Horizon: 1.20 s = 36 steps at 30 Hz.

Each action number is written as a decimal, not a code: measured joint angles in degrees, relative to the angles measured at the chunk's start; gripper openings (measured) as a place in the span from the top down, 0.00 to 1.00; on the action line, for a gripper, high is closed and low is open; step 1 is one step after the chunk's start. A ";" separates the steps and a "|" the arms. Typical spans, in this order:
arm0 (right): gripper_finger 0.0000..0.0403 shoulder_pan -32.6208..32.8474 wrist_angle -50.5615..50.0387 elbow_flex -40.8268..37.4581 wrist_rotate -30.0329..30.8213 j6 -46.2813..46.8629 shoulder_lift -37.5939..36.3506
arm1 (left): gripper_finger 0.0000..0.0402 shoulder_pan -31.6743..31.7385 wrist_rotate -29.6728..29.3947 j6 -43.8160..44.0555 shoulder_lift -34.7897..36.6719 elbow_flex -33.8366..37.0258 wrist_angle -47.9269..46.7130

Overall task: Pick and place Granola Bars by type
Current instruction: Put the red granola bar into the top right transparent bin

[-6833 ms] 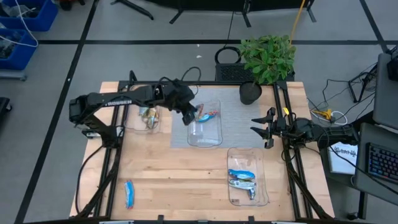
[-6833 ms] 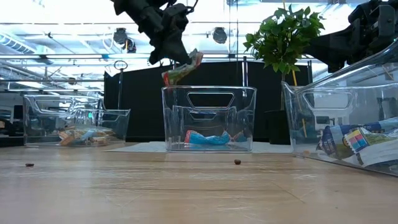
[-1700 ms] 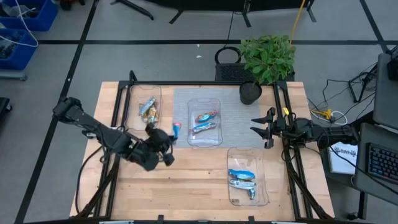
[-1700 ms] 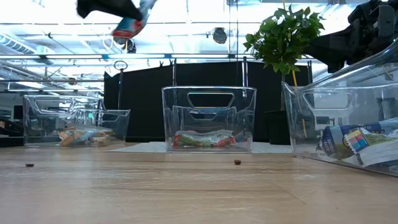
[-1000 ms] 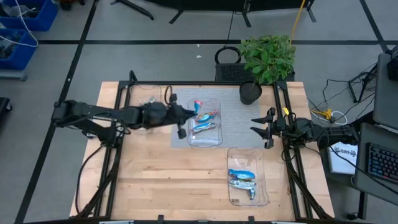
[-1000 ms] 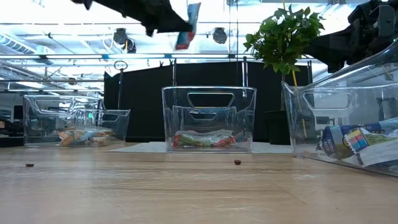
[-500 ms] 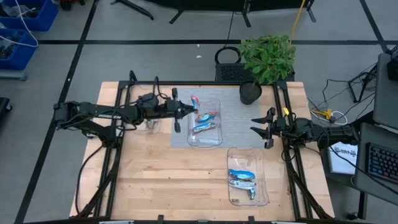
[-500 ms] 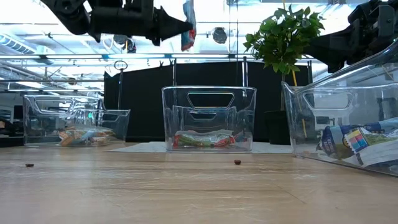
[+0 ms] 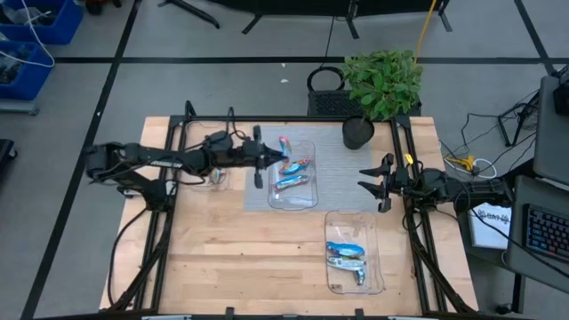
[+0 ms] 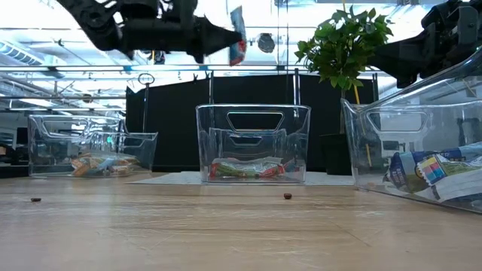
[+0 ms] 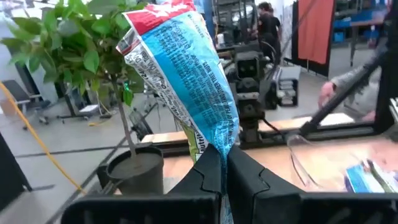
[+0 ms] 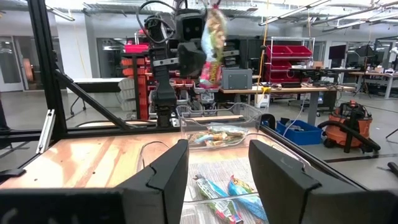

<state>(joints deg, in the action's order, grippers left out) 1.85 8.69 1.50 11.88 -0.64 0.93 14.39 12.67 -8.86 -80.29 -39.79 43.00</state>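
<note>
My left gripper [image 9: 270,158] is shut on a blue granola bar with a red end [image 9: 283,146], high above the far left end of the clear middle tray [image 9: 313,197]. That tray holds two bars [image 9: 293,174]. The left tray [image 10: 90,154] holds tan bars [image 10: 94,164]. The near right tray [image 9: 377,267] holds blue and silver bars [image 9: 347,253]. My right gripper [image 9: 373,184] waits open at the table's right edge. My left gripper pinches the blue bar's lower part [image 11: 212,149] between its two fingers [image 11: 245,177]. The fingers point level toward the table's right edge and lie across the bar. The bar [image 10: 238,34] stands roughly upright, slightly tilted, lifted clear above the middle tray.
A potted plant [image 9: 382,84] stands at the far right corner, beside a grey mat [image 9: 333,164] under the middle tray. Two small dark crumbs [image 10: 287,196] lie on the wood. Bare wood lies at the near left. People show beyond the table in the left wrist view.
My left gripper has moved a little toward the table's right edge and slightly up, staying shut on the blue bar, and its wrist has levelled out. The bar has stayed lifted clear and now stands more upright over the middle tray's far left end.
</note>
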 joint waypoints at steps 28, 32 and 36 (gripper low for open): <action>0.60 0.02 0.00 0.00 0.02 -0.02 0.00 | 0.98 -2.48 -6.16 5.60 -27.36 -44.04 -82.69; 0.60 0.00 -0.10 0.02 0.02 -0.01 0.00 | 0.98 -3.40 -1.16 6.19 -27.35 -44.02 -84.96; 0.60 0.00 -0.02 0.02 0.02 0.00 0.00 | 0.98 -4.97 2.63 5.22 -27.35 -44.02 -84.82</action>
<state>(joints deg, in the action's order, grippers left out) 1.85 8.67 1.52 11.90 -0.65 0.93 9.42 15.29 -3.64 -107.63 -83.81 -41.83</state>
